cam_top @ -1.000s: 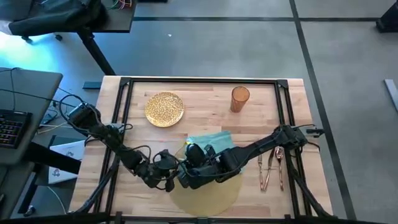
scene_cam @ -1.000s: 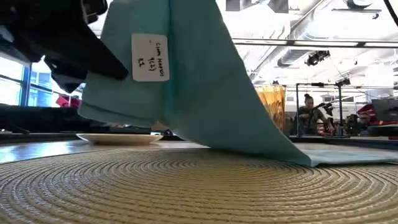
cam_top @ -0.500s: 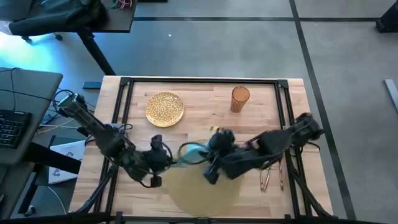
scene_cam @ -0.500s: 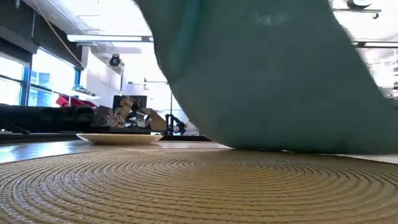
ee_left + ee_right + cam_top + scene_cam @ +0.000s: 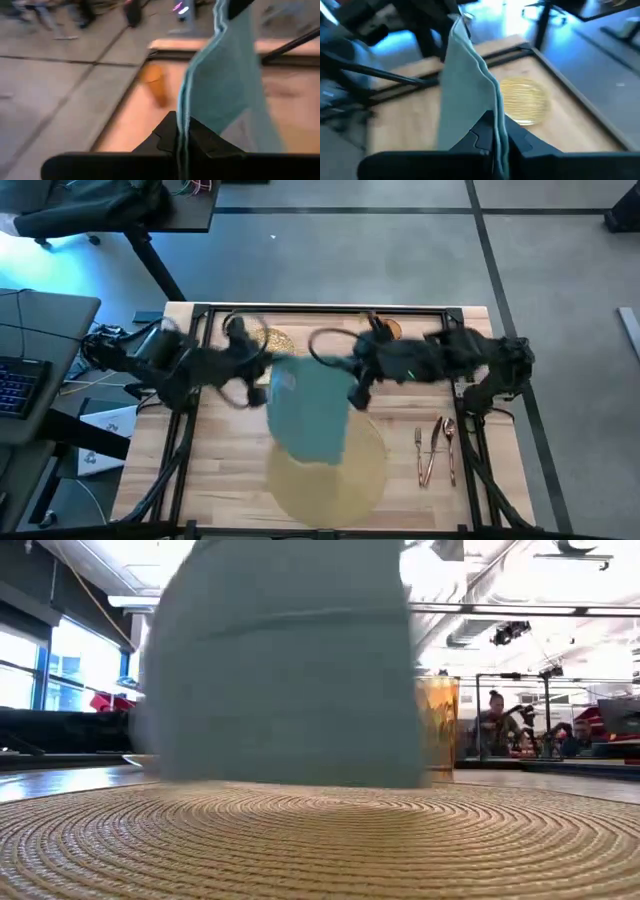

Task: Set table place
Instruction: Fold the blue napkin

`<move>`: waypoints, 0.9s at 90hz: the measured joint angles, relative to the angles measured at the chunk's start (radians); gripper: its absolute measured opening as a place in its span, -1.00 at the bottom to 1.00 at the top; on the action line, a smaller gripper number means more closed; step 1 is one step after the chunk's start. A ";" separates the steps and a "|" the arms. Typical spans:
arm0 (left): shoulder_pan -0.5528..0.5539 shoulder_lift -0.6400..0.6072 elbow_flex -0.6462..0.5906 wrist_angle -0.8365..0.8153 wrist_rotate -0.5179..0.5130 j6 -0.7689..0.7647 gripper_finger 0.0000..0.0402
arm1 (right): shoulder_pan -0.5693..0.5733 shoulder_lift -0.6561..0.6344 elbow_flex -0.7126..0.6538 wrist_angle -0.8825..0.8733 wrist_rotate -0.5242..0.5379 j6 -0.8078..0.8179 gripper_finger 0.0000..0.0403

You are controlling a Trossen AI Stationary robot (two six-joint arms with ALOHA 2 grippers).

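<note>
Across the table (image 5: 330, 330), a light-wood top inside a black rail frame, the placemat (image 5: 330, 475) is lying at the near edge with bare wood open on both sides of it. Above it, the teal napkin (image 5: 308, 412) is hanging spread between the two arms, its long axis running from the far side toward the near edge, its lower hem reaching over the placemat's far rim. Each upper corner is being pinched: the left gripper (image 5: 179, 137) and the right gripper (image 5: 495, 131) are both showing fingers pressed together on cloth. Behind the napkin, the plate (image 5: 522, 99) and tumbler (image 5: 437, 725) are sitting near the far edge. By the right edge, the cutlery (image 5: 436, 448) is lying lengthwise, far to near.
</note>
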 joint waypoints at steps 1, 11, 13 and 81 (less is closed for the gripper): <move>0.015 0.000 -0.002 -0.001 0.004 0.014 -1.00 | -0.013 0.001 0.000 -0.003 0.000 -0.012 -1.00; 0.160 0.002 -0.020 0.003 0.014 0.185 -1.00 | -0.140 0.002 -0.001 -0.011 0.001 -0.108 -1.00; 0.188 0.003 -0.020 0.010 0.013 0.223 -1.00 | -0.166 0.002 -0.001 -0.009 0.001 -0.119 -1.00; 0.124 0.008 -0.184 0.088 0.523 0.172 -1.00 | 0.021 0.001 -0.226 -0.111 -0.173 -0.050 -1.00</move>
